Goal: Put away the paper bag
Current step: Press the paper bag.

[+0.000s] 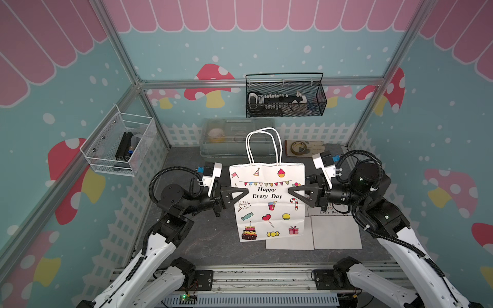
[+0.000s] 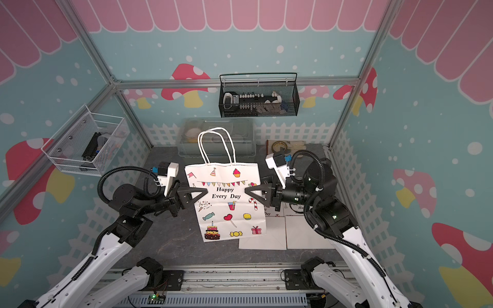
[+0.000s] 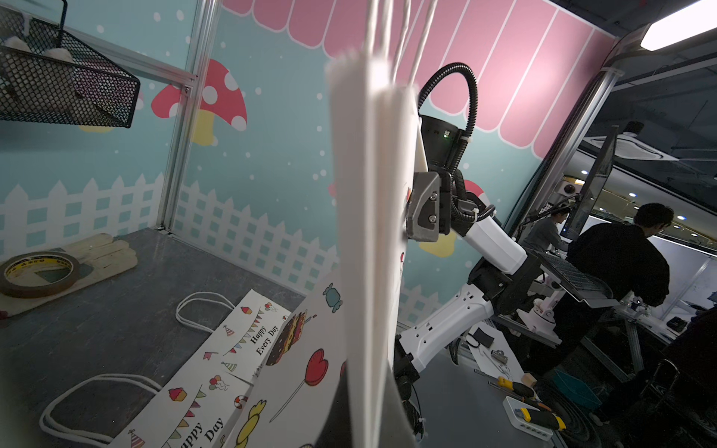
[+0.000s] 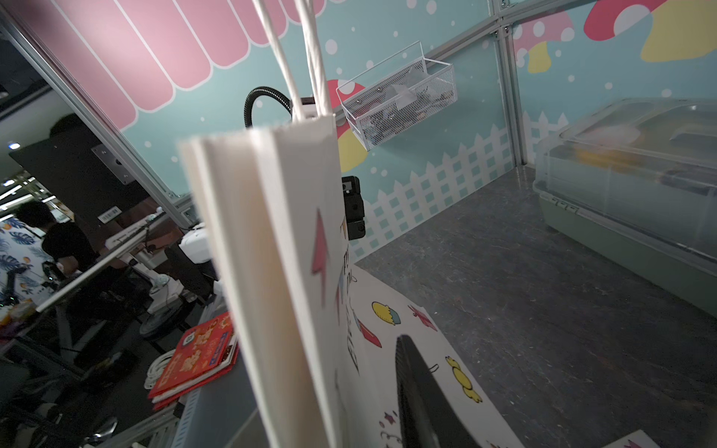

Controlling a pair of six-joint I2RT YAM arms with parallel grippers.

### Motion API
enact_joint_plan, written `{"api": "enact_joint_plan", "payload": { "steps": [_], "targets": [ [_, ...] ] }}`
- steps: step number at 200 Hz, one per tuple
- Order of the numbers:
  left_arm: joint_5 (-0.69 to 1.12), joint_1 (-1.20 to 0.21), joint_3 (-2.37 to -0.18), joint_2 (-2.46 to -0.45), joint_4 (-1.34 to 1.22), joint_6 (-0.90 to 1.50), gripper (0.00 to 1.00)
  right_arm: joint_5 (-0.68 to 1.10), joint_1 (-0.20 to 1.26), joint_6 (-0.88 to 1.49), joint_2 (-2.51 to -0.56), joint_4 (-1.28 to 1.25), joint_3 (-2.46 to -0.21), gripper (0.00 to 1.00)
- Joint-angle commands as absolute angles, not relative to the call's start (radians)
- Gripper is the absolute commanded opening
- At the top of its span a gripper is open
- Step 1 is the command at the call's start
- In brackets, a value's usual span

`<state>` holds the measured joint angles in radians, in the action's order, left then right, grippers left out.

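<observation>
Figure. The paper bag [image 1: 266, 208], folded flat and printed "Happy Every Day", is held upright over the desk [image 1: 208, 240] between the two arms, with its cord handles [image 1: 262, 144] uppermost. The left pincer [image 1: 245, 191] is pressed together on the bag's left edge at about mid-height. The right pincer [image 1: 290, 192] meets the opposite edge at the same level, and one of its fingers [image 3: 425, 209] lies against the printed face in the left wrist view. Its jaws have not yet closed on the paper. A pile of flat bags [image 1: 336, 232] lies on the desk just to the robot's right, partly under the held bag's lower corner, and is the likely resting place. To do the step well, the two grips should be level and the panel lightly taut so that the paper does not buckle. The bag should then be carried sideways over the pile, tipped down bottom edge first, squared to the bags beneath, and released only once it lies flat. With a single secure grip it would probably pivot and land askew.
</observation>
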<state>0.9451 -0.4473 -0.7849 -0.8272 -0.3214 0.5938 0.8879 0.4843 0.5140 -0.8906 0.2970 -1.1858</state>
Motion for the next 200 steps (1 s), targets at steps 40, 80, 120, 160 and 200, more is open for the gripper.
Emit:
{"api": "enact_joint_plan", "payload": {
  "steps": [40, 80, 120, 160, 200],
  "targets": [
    [0.960, -0.428, -0.792, -0.831, -0.327, 0.597, 0.00, 0.893, 0.485, 0.472, -0.887, 0.364, -1.258, 0.04],
    [1.035, -0.428, -0.792, -0.815, -0.253, 0.538, 0.30, 0.823, 0.484, 0.462, -0.866, 0.391, -1.270, 0.00],
    [1.081, -0.428, -0.796, -0.810, -0.212, 0.511, 0.59, 0.836, 0.480, 0.453, -0.853, 0.390, -1.292, 0.00],
    [1.109, -0.428, -0.787, -0.788, -0.252, 0.540, 0.65, 0.983, 0.453, 0.425, -0.887, 0.428, -1.355, 0.00],
    [1.130, -0.428, -0.785, -0.766, -0.239, 0.533, 0.64, 1.088, 0.402, 0.434, -0.960, 0.429, -1.395, 0.00]
  ]
}}
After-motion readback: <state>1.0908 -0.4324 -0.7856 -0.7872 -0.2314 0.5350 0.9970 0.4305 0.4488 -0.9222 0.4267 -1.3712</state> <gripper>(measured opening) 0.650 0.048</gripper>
